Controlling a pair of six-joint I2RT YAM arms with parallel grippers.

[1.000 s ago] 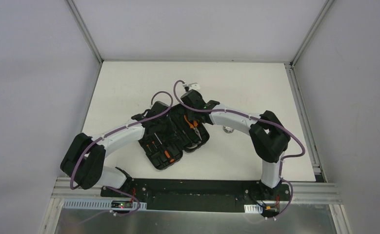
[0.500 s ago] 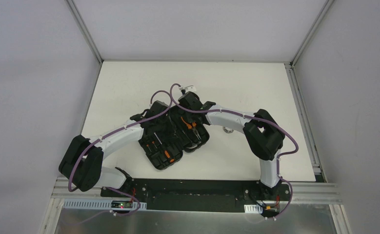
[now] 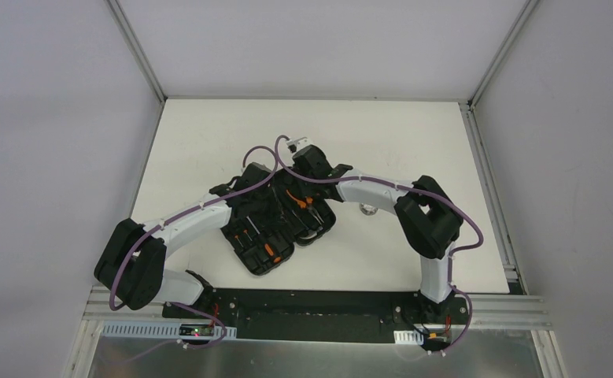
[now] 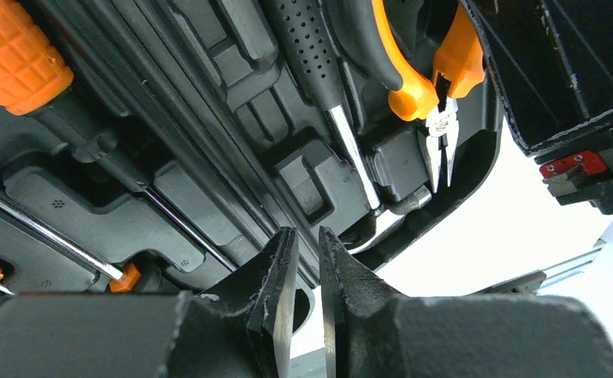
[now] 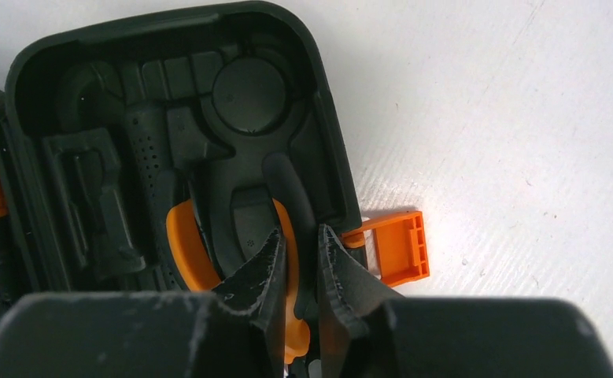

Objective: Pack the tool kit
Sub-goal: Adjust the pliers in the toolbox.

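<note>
Tool kit [image 3: 275,224] lay open mid-table [image 3: 201,134], between both arms. Left gripper [image 4: 304,244] nearly closed, nothing seen between fingers, tips at case rim; likely bracing case against sliding. Right gripper [image 5: 299,246] nearly closed over pliers [image 5: 183,248]; orange handle showed in gap, likely pinched for seating. Pliers lay in right half's slot, orange-handled screwdriver [image 4: 12,55] in left half. Orange latch [image 5: 393,248] unfastened.

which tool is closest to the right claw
The pliers: their curved orange handles lie directly under the right claw, while the screwdrivers sit in the other half of the case.
</note>
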